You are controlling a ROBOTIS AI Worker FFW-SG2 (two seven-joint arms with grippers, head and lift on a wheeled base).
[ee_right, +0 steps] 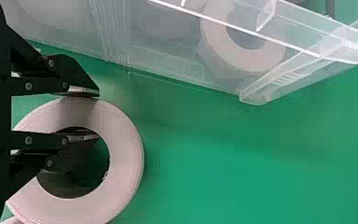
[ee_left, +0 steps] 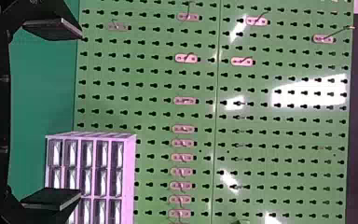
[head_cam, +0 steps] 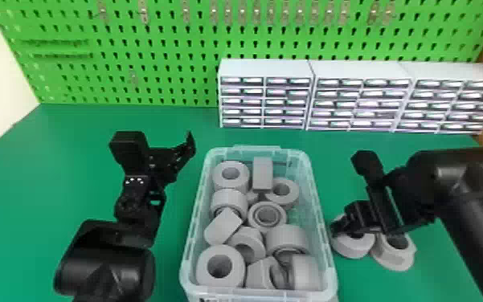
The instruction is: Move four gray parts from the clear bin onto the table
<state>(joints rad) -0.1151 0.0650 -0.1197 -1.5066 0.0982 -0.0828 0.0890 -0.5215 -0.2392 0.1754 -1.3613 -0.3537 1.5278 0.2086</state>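
Observation:
The clear bin [head_cam: 188, 249] holds several gray parts [head_cam: 220, 267]. To its right on the table are two more, a near gray ring [head_cam: 355, 245] and a second gray ring [head_cam: 393, 259]. My right gripper [head_cam: 341, 229] is low over the near ring. In the right wrist view, my right gripper [ee_right: 98, 115] straddles the wall of that gray ring [ee_right: 126, 161], one finger in its hole and one along its outer side, a gap showing inside. Left of the bin, my left gripper [head_cam: 181, 158] is raised; in the left wrist view the left gripper [ee_left: 80, 114] stands wide open, holding nothing.
White drawer cabinets [head_cam: 266, 70] line the back right of the green table [head_cam: 71, 132], before a green pegboard [head_cam: 152, 52]. The bin's side wall [ee_right: 168, 70] is close beside my right fingers. Bare table lies left of the bin, around the left arm.

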